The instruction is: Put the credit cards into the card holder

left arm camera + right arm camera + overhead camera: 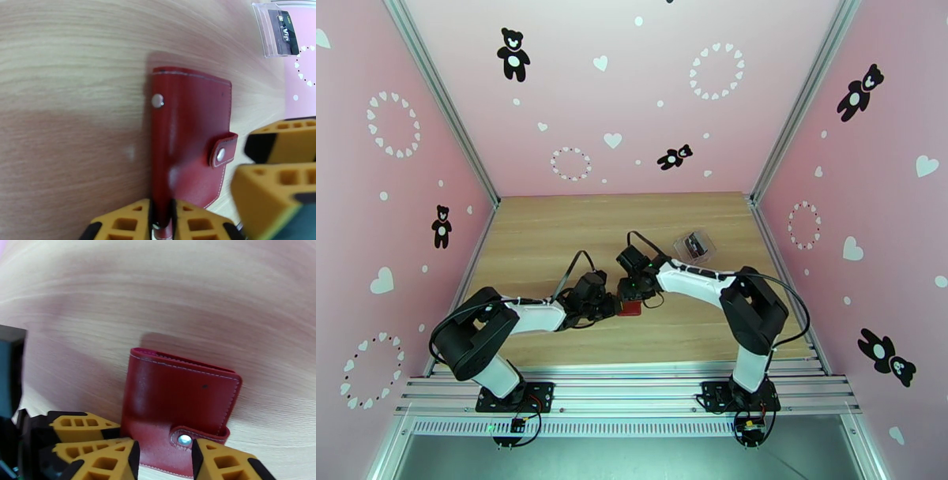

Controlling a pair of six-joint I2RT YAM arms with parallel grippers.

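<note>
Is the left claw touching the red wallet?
Touching. In the left wrist view the left gripper pinches an edge of the card holder between its fingers, no gap showing.

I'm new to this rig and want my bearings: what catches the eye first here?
The red wallet lies folded at mid-table, with both arms meeting over it. The left gripper pinches its edge, while the right gripper stands open on either side of the snap tab. Farther back on the right of the table lies a clear case with a dark card inside.
</note>
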